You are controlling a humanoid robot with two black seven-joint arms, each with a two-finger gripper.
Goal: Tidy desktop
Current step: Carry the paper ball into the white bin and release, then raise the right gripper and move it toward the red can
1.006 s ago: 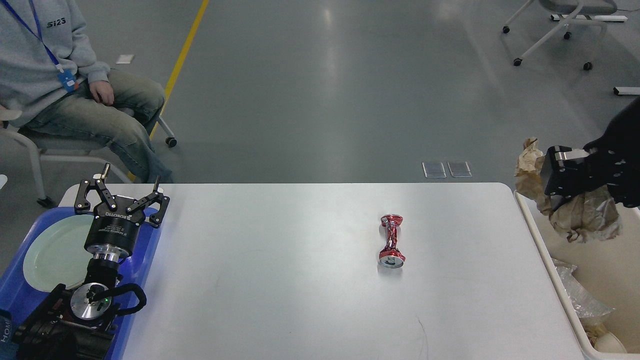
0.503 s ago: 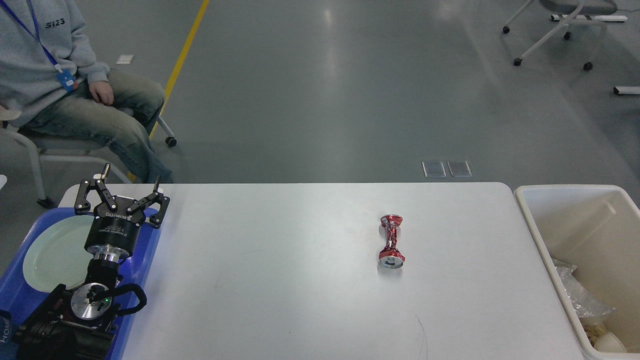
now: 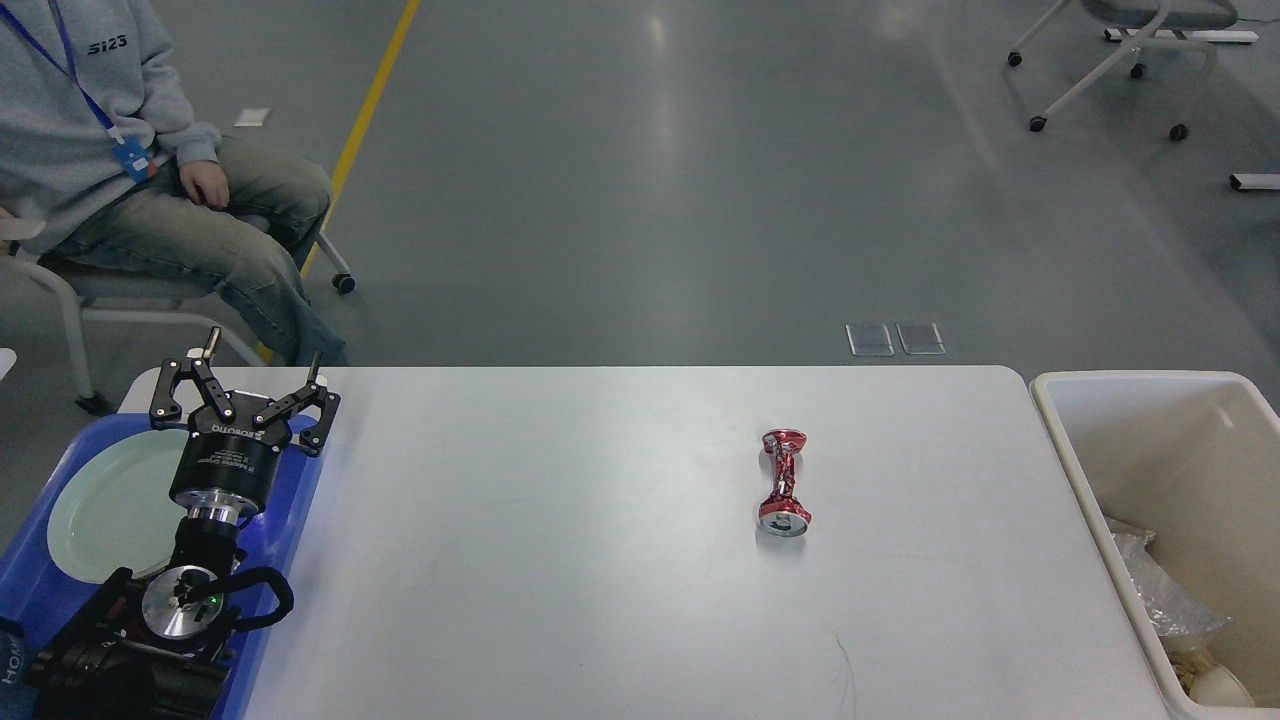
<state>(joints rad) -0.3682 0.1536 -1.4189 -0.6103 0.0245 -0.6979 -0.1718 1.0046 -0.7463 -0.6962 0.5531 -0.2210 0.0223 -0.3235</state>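
Observation:
The white desktop [image 3: 560, 560] fills the lower middle of the head view. A crushed red can [image 3: 783, 482] lies on it, right of centre. My left gripper [image 3: 262, 365] is open and empty, held above the far end of a blue tray [image 3: 290, 520] at the table's left edge. A pale green plate [image 3: 110, 505] lies in that tray. My right gripper is out of view.
A cream bin [image 3: 1085, 470] stands off the table's right edge, with clear plastic wrapping [image 3: 1160, 595] and a white cup [image 3: 1215, 685] inside. A seated person [image 3: 130, 180] is beyond the far left corner. A wheeled chair [image 3: 1120, 60] stands far right.
One second ago my right gripper held crumpled brown paper above the bin. It has since left the view, and the paper is no longer visible. The left arm and can have not moved.

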